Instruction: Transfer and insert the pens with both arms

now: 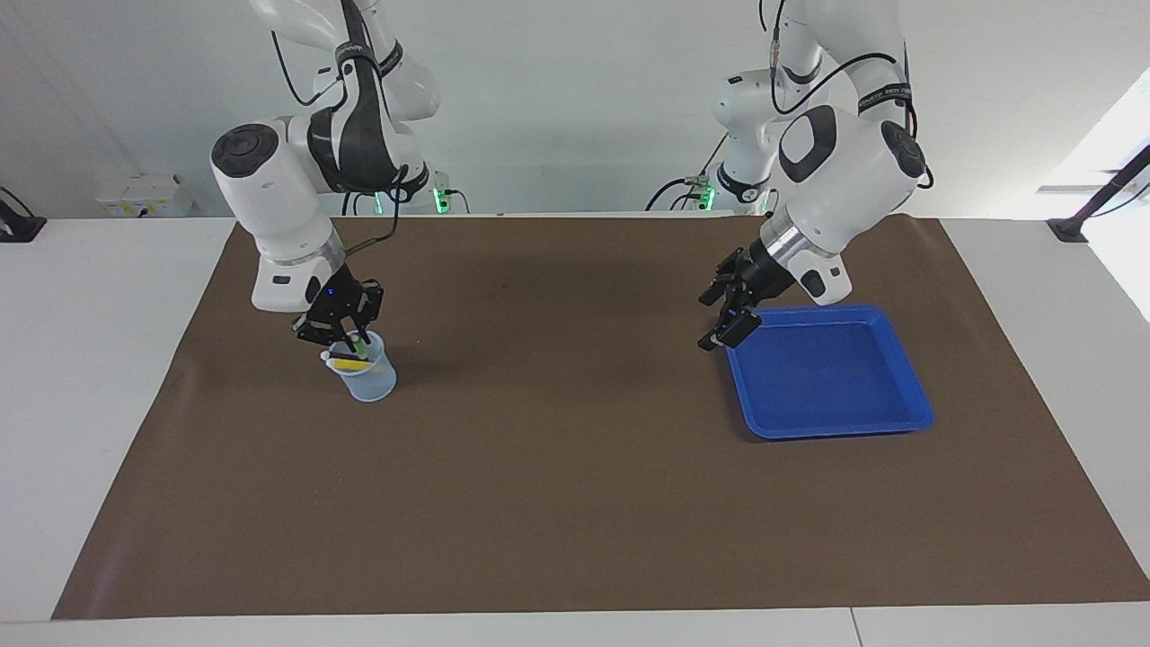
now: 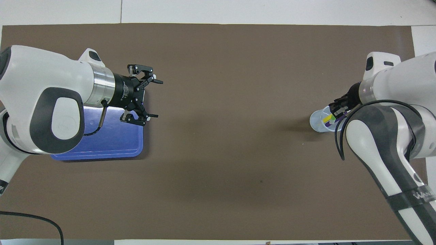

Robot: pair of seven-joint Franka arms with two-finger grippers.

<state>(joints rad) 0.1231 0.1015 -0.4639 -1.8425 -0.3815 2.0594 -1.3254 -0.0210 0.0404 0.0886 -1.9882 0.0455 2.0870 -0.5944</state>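
A clear plastic cup (image 1: 373, 382) stands on the brown mat toward the right arm's end of the table. It also shows in the overhead view (image 2: 316, 122). In it stand a yellow pen (image 1: 353, 365) and a green pen (image 1: 359, 341); the overhead view shows the yellow pen (image 2: 327, 118) and a purple pen (image 2: 329, 124). My right gripper (image 1: 346, 346) is at the cup's mouth, right at the green pen's top, and shows in the overhead view (image 2: 335, 114) too. My left gripper (image 1: 710, 319) is open and empty, over the blue tray's edge; the overhead view (image 2: 157, 98) shows it open.
A blue square tray (image 1: 827, 368) lies on the mat toward the left arm's end, with nothing in it; it also shows in the overhead view (image 2: 112, 143). The brown mat (image 1: 557, 449) covers most of the white table.
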